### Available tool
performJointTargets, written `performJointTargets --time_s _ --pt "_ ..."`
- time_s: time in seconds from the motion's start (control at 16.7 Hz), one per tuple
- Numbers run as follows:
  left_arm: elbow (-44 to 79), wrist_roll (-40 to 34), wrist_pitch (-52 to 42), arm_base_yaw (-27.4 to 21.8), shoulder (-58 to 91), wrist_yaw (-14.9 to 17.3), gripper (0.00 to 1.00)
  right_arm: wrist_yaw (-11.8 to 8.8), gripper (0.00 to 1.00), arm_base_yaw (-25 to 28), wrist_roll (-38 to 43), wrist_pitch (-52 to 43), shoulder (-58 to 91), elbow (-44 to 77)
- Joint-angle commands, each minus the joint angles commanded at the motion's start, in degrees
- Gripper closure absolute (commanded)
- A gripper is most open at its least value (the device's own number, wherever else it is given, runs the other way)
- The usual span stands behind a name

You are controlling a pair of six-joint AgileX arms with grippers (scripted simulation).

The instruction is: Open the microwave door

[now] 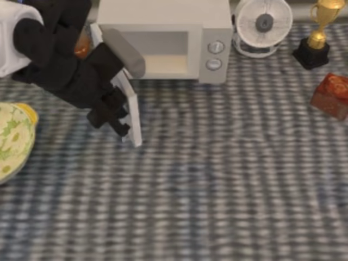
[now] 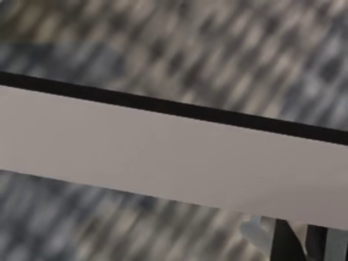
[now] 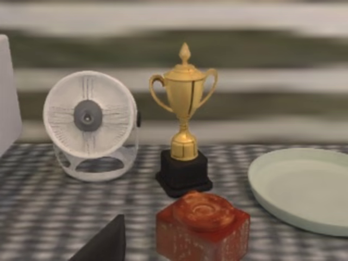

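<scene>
Left gripper [image 1: 120,122]: working at the free edge of the microwave door [image 1: 132,111]; finger state I cannot tell.
Door: swinging outward, well ajar from the microwave [image 1: 163,38].
Doing it well: following the hinge arc, pulling steadily.
Right arm: not showing from above.

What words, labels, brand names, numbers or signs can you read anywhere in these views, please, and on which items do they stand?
None can be read in any view.
The microwave shows two plain knobs with no legible markings.
The fan, trophy and red block carry no text; the block's top has only a raised swirl.
The open microwave door, at the left gripper, is blank.
</scene>
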Motion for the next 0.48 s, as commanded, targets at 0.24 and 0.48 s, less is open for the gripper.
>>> performJointTargets --time_s 0.24,0.48 --pt "0.04 0.72 0.03 0.41 -0.43 0.42 1.0 0.0 0.0 0.0 0.0 0.0 0.0 0.0" --pt "0.04 0.72 0.03 0.41 -0.43 0.42 1.0 0.0 0.0 0.0 0.0 0.0 0.0 0.0"
